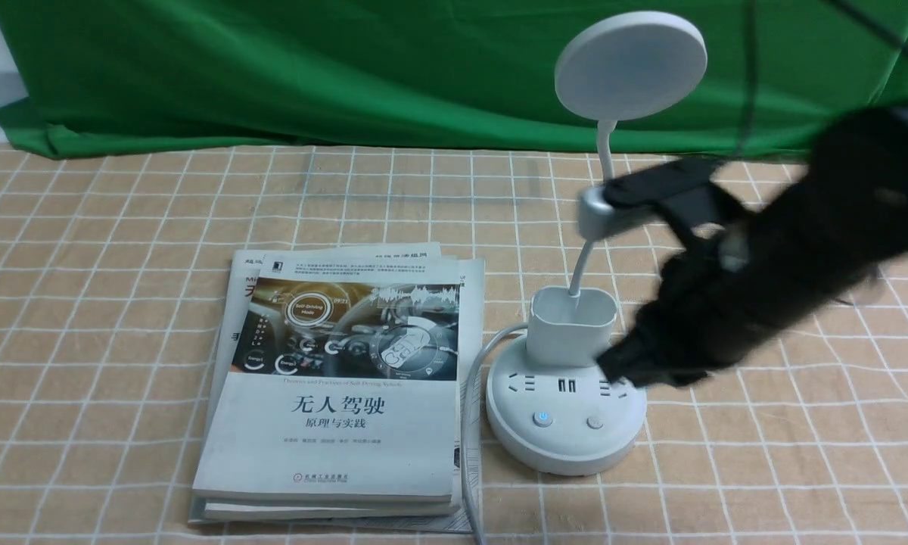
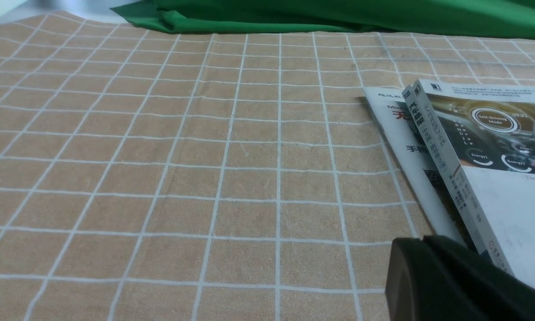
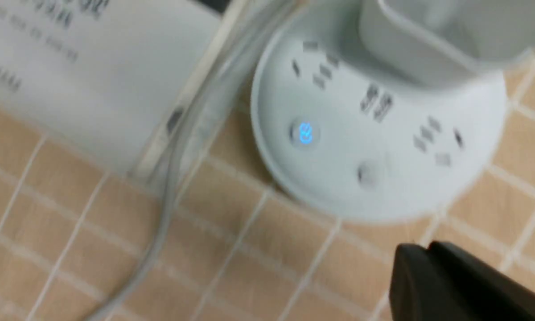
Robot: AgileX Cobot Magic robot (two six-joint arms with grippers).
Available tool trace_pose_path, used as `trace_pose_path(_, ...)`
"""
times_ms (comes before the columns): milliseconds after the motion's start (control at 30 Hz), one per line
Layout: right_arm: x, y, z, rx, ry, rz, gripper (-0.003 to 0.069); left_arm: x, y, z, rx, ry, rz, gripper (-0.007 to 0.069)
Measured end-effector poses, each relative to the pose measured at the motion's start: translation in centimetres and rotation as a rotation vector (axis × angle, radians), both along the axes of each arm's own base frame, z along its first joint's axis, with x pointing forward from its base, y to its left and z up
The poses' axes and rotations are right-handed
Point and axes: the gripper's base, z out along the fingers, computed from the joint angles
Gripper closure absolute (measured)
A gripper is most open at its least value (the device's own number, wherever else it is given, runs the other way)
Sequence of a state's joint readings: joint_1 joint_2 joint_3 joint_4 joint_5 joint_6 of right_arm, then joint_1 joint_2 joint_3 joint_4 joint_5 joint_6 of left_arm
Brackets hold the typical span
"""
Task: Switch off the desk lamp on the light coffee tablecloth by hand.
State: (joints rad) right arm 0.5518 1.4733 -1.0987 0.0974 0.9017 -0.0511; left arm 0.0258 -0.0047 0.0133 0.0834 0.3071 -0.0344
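2 buttons are the whole game here: the blue-lit button point(image 1: 543, 418) and the plain button point(image 1: 595, 422) beside it. Both sit on the near rim of the desk lamp point(image 1: 567, 446), which stands on the light coffee tablecloth point(image 1: 121, 318). It is just right of the stack of books point(image 1: 333, 446), with its white cable point(image 1: 467, 409) curling down between them. The right gripper point(image 1: 622, 372) slants in from the right, blurred, tips pinched together and holding nothing. It hangs over the right side of the base next to the oval cup point(image 1: 571, 333), clear of both buttons. The left gripper point(image 2: 421, 249) sits low over bare cloth by the books' corner, well apart from the lamp. Only a dark slab of it shows, so I cannot tell whether it is wide or narrow. As for handling, this looks like hard, smooth plastic, and the broad, low base should stay planted under a straight-down press. A sideways shove might skid it on the soft cloth. The bendy neck point(image 1: 601, 151) and disc head point(image 1: 630, 64) would likely sway if knocked, and the arm crosses right in front of that neck. No grasp is needed: use the closed tips as 1 blunt finger, square on a button's centre. Which button runs the lamp I cannot tell, but the lit 1 is my guess.
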Motion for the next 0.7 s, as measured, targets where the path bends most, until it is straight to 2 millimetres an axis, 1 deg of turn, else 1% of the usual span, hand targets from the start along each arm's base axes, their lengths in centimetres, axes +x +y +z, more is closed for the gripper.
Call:
trace_pose_path(67,-1.7,-1.0,0.7,0.022,-0.025,-0.015,0.0622,0.0,0.0,0.0,0.0,0.0,0.0,0.062)
trace_pose_path(167,-4.4,-2.7,1.2,0.059,-0.07,-0.038,0.0622,0.0,0.0,0.0,0.0,0.0,0.0,0.062)
trace_pose_path(233,-5.9,-3.7,1.3,0.078,-0.097,-0.045,0.0622,0.0,0.0,0.0,0.0,0.0,0.0,0.062)
trace_pose_path(333,-8.6,-5.4,0.8,0.104,-0.131,-0.053,0.0622,0.0,0.0,0.0,0.0,0.0,0.0,0.062)
trace_pose_path(400,-10.1,-6.3,0.9,0.137,-0.152,-0.078,0.0617,0.0,0.0,0.0,0.0,0.0,0.0,0.062)
trace_pose_path(500,-11.4,-7.1,1.4,0.17,-0.194,-0.086,0.0609,0.0,0.0,0.0,0.0,0.0,0.0,0.062)
trace_pose_path(700,-13.2,-8.2,2.9,0.246,-0.295,-0.094,0.0594,0.0,0.0,0.0,0.001,0.0,0.0,0.062)
